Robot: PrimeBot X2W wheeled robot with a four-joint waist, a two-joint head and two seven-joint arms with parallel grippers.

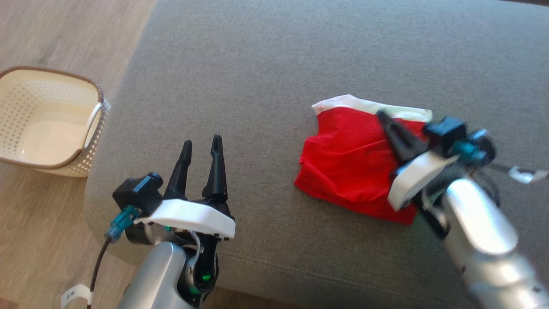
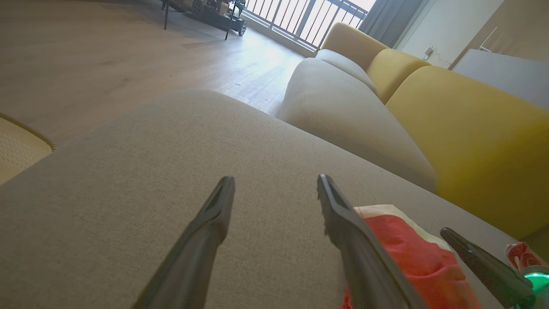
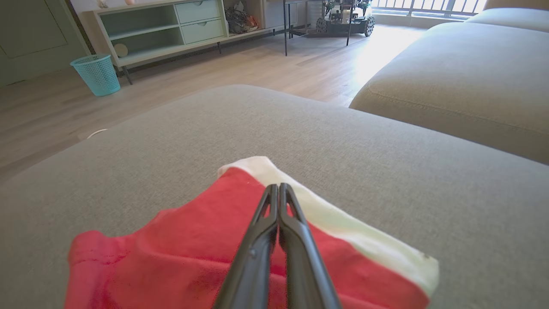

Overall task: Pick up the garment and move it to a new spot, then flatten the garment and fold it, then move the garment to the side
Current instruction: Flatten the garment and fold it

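Note:
The garment [image 1: 343, 167] is red with a white band and lies folded into a compact shape on the grey cushion [image 1: 266, 86], right of centre. My right gripper [image 1: 381, 115] is shut, fingers pressed together, and hovers over the garment's upper right part near the white band. In the right wrist view its closed tips [image 3: 279, 186] point across the red cloth [image 3: 171, 244] with no fabric between them. My left gripper [image 1: 201, 143] stands open over bare cushion, well to the garment's left. The left wrist view shows its spread fingers [image 2: 274, 182] and the garment [image 2: 407, 253] beside them.
A cream perforated basket [image 1: 98, 92] stands on the wooden floor left of the cushion. The cushion's front edge runs just below my left wrist. A second grey cushion [image 3: 463, 81] and yellow sofa backs [image 2: 472, 128] lie beyond. A teal bin [image 3: 96, 73] stands by a far shelf unit.

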